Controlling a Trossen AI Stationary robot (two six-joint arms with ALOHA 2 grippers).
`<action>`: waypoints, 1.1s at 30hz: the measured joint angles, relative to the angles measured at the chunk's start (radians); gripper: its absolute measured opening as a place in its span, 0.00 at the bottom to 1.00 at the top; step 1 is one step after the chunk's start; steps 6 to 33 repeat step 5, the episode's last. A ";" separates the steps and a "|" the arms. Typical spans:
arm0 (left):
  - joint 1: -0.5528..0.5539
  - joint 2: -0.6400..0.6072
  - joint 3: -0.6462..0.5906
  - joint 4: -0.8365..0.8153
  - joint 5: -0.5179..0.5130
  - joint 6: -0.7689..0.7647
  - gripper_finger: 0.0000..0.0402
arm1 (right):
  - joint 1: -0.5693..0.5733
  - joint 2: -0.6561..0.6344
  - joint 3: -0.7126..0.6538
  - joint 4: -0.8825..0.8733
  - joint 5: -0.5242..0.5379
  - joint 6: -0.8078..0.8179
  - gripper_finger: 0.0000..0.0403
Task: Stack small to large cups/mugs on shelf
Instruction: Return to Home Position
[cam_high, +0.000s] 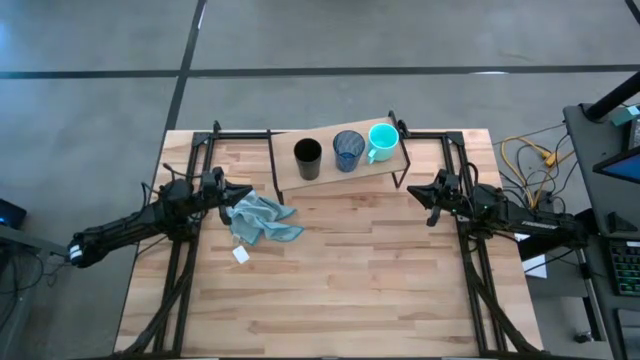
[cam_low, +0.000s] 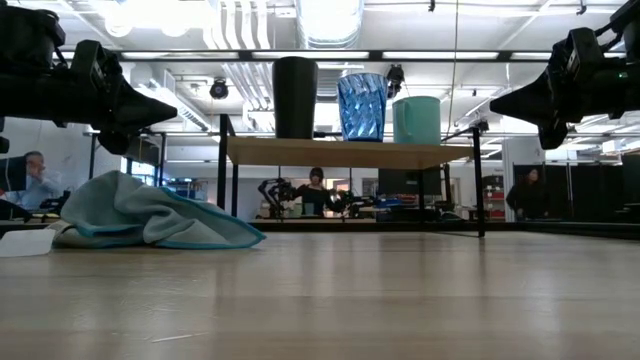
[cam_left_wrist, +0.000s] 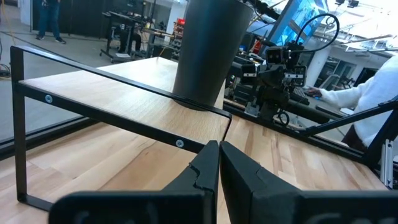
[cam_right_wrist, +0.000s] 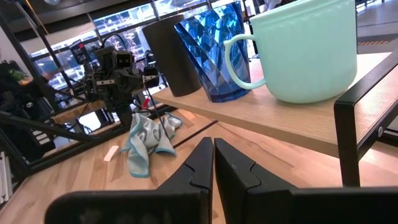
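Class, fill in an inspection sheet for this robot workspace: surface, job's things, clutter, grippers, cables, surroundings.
Surface: wooden table, no spills seen.
Job's things: black cup, blue cup and teal mug stand upright in a row on the shelf.
Clutter: crumpled cloth by the left gripper, white tag at its edge.
Grippers: left gripper and right gripper shut, empty, one off each shelf end.
Cables: yellow cables beyond the table's right edge.
Surroundings: grey floor; people in the room behind.
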 joint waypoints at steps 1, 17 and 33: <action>0.000 0.000 0.000 0.000 0.000 0.000 0.00 | 0.000 0.000 0.000 0.000 0.000 0.000 0.02; 0.000 0.000 0.000 0.000 0.000 0.000 0.00 | 0.000 0.000 0.000 0.000 0.000 0.000 0.02; 0.000 0.000 0.000 0.000 0.000 0.000 0.00 | 0.000 0.000 0.000 0.000 0.000 0.000 0.02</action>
